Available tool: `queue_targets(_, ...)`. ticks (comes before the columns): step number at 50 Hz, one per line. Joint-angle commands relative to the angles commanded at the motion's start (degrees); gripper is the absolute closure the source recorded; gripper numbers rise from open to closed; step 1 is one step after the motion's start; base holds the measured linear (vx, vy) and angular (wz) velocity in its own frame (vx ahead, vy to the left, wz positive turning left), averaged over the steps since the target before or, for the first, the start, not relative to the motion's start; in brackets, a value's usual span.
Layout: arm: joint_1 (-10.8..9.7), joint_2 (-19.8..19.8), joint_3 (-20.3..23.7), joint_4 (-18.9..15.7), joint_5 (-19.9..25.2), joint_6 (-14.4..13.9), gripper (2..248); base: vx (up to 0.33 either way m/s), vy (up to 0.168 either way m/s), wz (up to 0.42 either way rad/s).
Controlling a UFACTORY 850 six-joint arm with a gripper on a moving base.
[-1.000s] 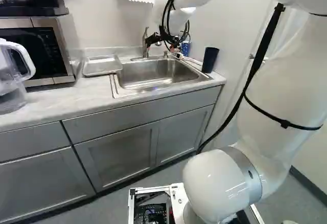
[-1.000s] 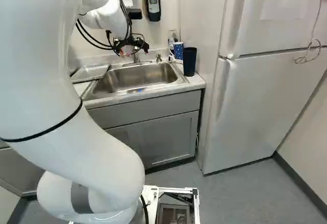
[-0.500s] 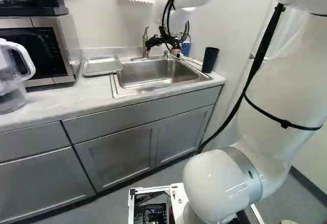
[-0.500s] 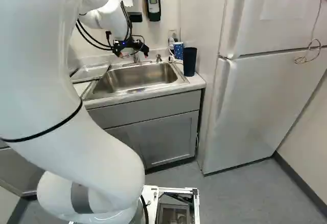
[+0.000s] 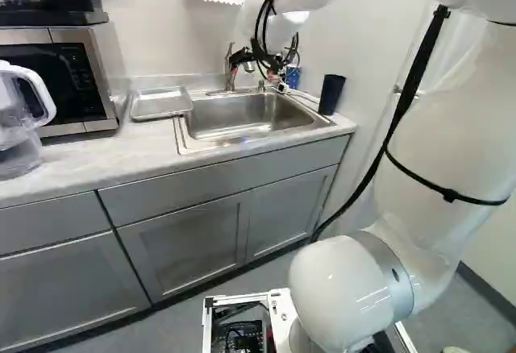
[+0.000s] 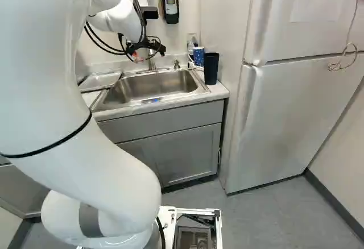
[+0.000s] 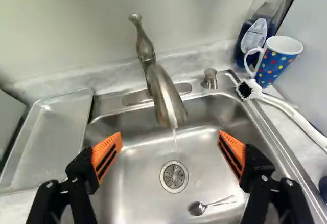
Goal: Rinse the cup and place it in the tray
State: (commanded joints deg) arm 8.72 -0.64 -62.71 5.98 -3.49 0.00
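In the right base view, my gripper (image 6: 146,50) hangs over the back of the sink (image 6: 116,97), by the faucet. In the wrist view, the gripper (image 7: 169,155) is open, its orange pads wide apart with nothing between them. Ahead of it, water runs from the faucet (image 7: 167,98) toward the drain. A blue mug (image 7: 278,63) with coloured dots and a white handle stands upright at the back corner beside the sink. A dark tumbler (image 6: 211,68) stands nearer on the same side. The metal tray (image 7: 53,137) lies flat on the counter at the sink's opposite side.
A spoon (image 7: 207,206) lies in the sink. A white-handled brush (image 7: 294,112) lies along the rim below the mug, with a soap bottle (image 7: 254,37) behind. A microwave (image 5: 60,83) and clear pitcher (image 5: 20,119) stand beyond the tray; a fridge (image 6: 284,107) stands past the tumbler.
My wrist and gripper have risen and tilted slightly by the faucet since half a second ago. The base, mug, tumbler and tray have stayed where they were.
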Motion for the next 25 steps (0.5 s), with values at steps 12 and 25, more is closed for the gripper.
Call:
queue_targets(12, 0.0, 0.0, 0.0, 1.5, 7.2, 0.0, 3, 0.000, 0.000, 0.000)
queue_targets(25, 0.0, 0.0, 0.0, 2.7, 14.9, 0.0, 3, 0.000, 0.000, 0.000)
